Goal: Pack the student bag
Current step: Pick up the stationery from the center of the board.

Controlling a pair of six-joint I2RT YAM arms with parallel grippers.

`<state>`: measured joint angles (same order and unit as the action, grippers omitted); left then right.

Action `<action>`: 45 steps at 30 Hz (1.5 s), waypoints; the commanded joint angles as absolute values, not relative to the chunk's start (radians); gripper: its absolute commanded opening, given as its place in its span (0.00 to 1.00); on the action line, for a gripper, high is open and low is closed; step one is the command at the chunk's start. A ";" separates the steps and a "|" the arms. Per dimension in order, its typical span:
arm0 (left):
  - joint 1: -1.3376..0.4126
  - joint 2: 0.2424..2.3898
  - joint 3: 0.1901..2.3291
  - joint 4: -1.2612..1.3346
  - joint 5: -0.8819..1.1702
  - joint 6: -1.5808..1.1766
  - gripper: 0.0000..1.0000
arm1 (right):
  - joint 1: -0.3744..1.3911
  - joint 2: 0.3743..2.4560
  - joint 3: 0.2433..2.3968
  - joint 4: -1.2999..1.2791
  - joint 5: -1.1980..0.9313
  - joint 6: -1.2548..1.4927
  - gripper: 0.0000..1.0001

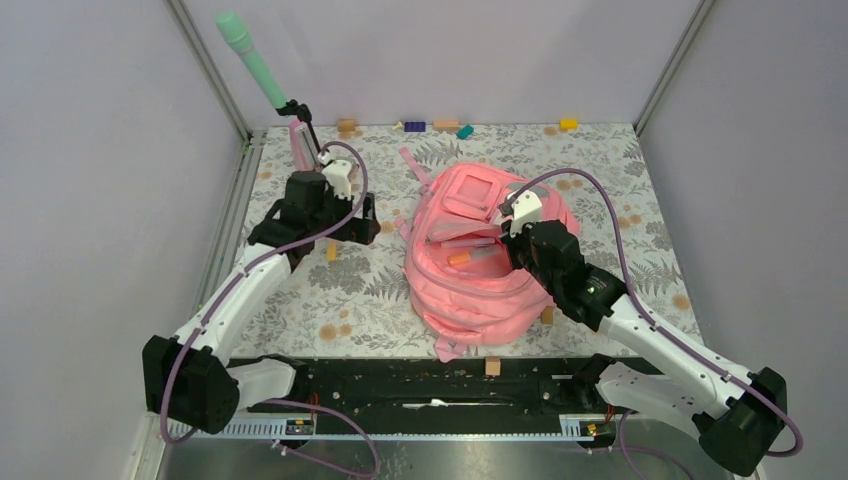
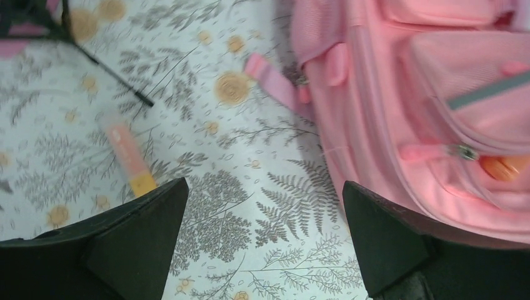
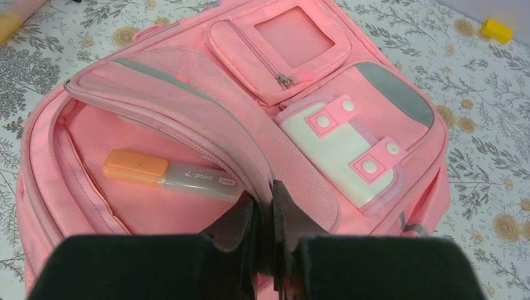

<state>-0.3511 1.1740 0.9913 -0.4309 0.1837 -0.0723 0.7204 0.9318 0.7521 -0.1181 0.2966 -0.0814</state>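
Bag: one student bag [image 1: 470, 290], pink, lying front side up on the counter [image 1: 620, 180], right of the middle, with one large pocket open.
Pockets on the front: two shut ones, one with a square window and one white with two pink snap tabs; one grey strip beside them.
Right pincer [image 3: 262, 203]: one, fingers together, clamped on the edge of the open pocket's flap, which stands lifted.
Left pincer [image 2: 262, 206]: one, fingers wide apart with nothing between them, over bare counter just left of the bag.
Markers [image 3: 169, 175]: two, one with an orange cap and a grey barrel and one pink, lying inside the open pocket.
Pen [image 2: 128, 153]: one, pink with a yellow end, flat on the counter left of the bag.
Blocks [image 1: 568, 124]: five plain to see along the far edge, two more by the bag's near side.
Microphone [image 1: 250, 55]: one, green, tilted on a black stand in the far left corner.
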 commanded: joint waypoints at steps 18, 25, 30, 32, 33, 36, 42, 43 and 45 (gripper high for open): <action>-0.061 1.548 1.001 -0.413 0.110 -0.225 0.98 | 0.723 0.933 0.785 -0.009 0.339 -0.081 0.00; -0.031 1.646 1.036 -0.429 0.081 -0.202 0.86 | 0.722 0.927 0.783 -0.009 0.343 -0.082 0.00; -0.031 1.670 1.041 -0.436 0.091 -0.195 0.76 | 0.722 0.929 0.782 -0.008 0.347 -0.084 0.00; -0.031 1.673 1.045 -0.440 0.086 -0.189 0.75 | 0.722 0.931 0.782 -0.008 0.345 -0.082 0.00; -0.031 1.677 1.047 -0.443 0.085 -0.186 0.73 | 0.723 0.933 0.783 -0.009 0.345 -0.083 0.00; -0.031 1.688 1.053 -0.450 0.086 -0.183 0.70 | 0.722 0.936 0.784 -0.009 0.345 -0.084 0.00; -0.031 1.715 1.066 -0.467 0.072 -0.171 0.60 | 0.722 0.937 0.785 -0.009 0.345 -0.083 0.00; -0.031 1.720 1.067 -0.470 0.071 -0.170 0.60 | 0.722 0.938 0.784 -0.008 0.345 -0.083 0.00; -0.031 1.731 1.074 -0.479 0.071 -0.166 0.59 | 0.723 0.936 0.784 -0.009 0.345 -0.082 0.00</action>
<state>-0.0334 1.7130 1.0271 -0.4725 0.0925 -0.1833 0.7204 0.9421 0.7521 -0.1146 0.2970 -0.0830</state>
